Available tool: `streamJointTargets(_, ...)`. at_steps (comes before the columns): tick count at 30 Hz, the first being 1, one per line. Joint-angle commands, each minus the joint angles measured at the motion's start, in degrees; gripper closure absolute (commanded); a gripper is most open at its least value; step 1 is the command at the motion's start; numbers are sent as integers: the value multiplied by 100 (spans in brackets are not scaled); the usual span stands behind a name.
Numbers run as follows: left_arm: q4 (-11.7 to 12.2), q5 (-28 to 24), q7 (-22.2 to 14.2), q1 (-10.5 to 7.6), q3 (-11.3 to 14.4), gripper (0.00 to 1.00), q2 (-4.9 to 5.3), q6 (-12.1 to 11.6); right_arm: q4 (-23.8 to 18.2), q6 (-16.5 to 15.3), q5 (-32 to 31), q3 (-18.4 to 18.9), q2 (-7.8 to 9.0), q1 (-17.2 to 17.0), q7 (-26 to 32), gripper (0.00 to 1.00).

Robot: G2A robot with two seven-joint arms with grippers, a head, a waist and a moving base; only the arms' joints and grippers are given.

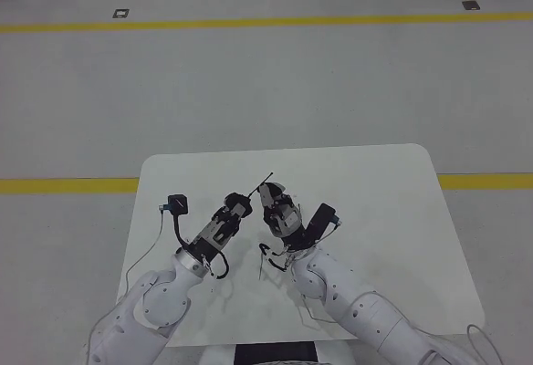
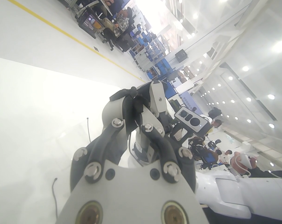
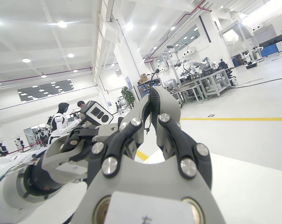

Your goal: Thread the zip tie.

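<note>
Both arms are over the middle of the white surface [image 1: 376, 201], with their grippers tip to tip and raised off it.

Right gripper [image 3: 152, 94]: closed on the zip tie [image 3: 153, 80]. In my right wrist view the thin black strap is pinched between the ribbed pads. A short length pokes out past the fingertips, and a little more shows below the pads, between the finger links.

From the top view, the right gripper [image 1: 266, 192] sits just beside the left gripper [image 1: 245, 201]. The zip tie [image 1: 261, 183] shows as a fine dark line slanting up and away from the two tips, towards the far edge of the surface and clear of it.

Left gripper [image 2: 131, 108]: fingers drawn together, with dark material bunched at the tips. I cannot tell from the left wrist view whether the tie is caught between them. The bright surface [image 2: 26, 94] lies beneath.

On the floor beyond the surface, two yellow lines [image 1: 266, 20] run across the top view.
</note>
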Motion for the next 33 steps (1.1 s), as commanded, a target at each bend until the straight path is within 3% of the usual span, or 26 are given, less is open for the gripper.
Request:
streamJointTargets(1,5,-3,-9,-5,-4,100,-5,-4,6,0,27,-30,4,13,28,100)
streamJointTargets(33,-23,-10,-54,32,-87,100,-57,-20,148,0,103,-288,53,161,122,100)
